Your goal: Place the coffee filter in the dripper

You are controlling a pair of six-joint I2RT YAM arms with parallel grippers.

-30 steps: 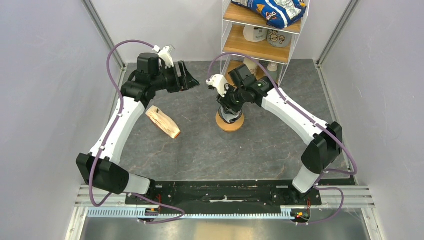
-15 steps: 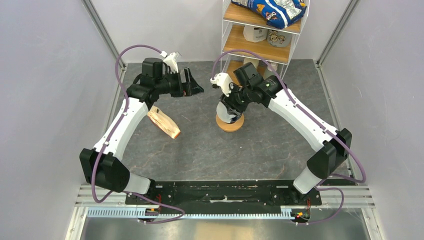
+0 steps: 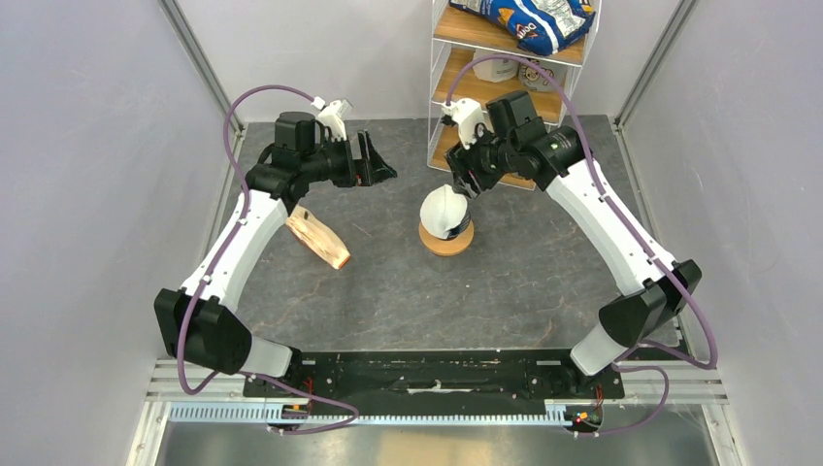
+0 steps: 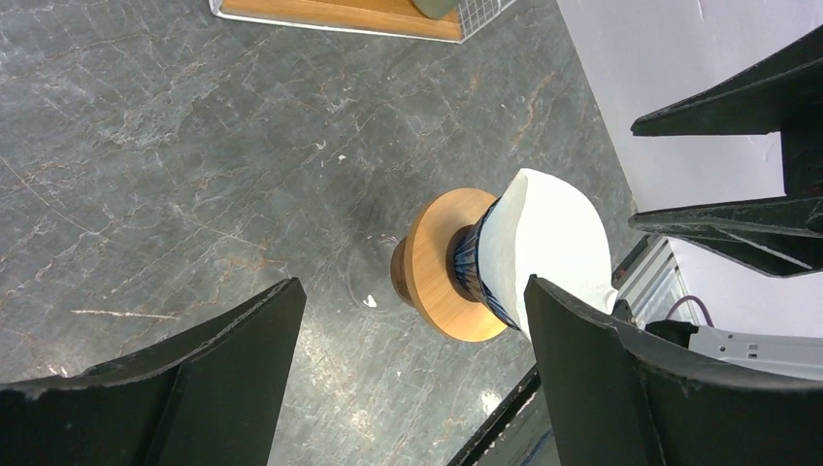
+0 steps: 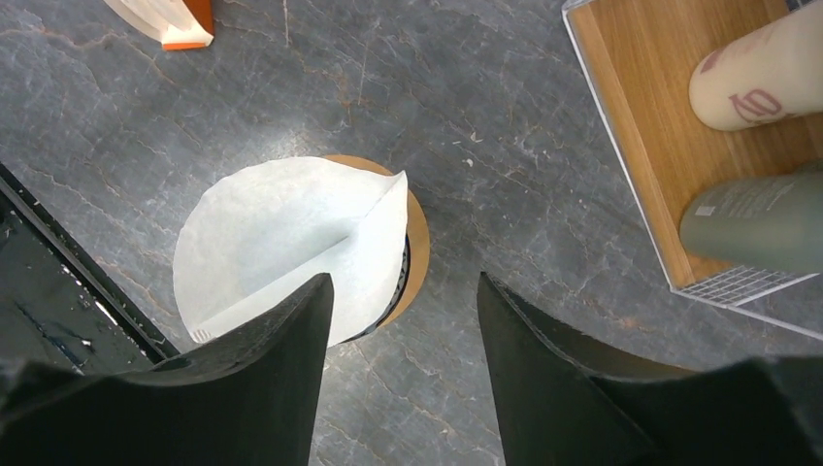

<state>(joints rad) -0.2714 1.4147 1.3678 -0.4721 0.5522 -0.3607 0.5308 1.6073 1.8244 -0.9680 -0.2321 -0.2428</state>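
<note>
The white coffee filter (image 3: 443,207) sits opened inside the dark blue ribbed dripper (image 4: 474,267), which rests on a flat orange-brown ring (image 3: 446,240). The filter also shows in the right wrist view (image 5: 281,243) and the left wrist view (image 4: 548,243). Only a thin edge of the dripper (image 5: 401,267) shows past the paper. My right gripper (image 3: 464,182) is open and empty, raised above and behind the filter. My left gripper (image 3: 380,165) is open and empty, held to the left of the dripper.
A cream-and-tan paper stack (image 3: 316,237) lies on the table under my left arm. A wire shelf (image 3: 507,73) with bottles and a blue bag stands at the back. A clear glass cup (image 4: 374,282) sits under the ring.
My right gripper has let go of the filter and lifted up and back toward the shelf. The filter stays in the dripper. My left gripper has barely moved.
</note>
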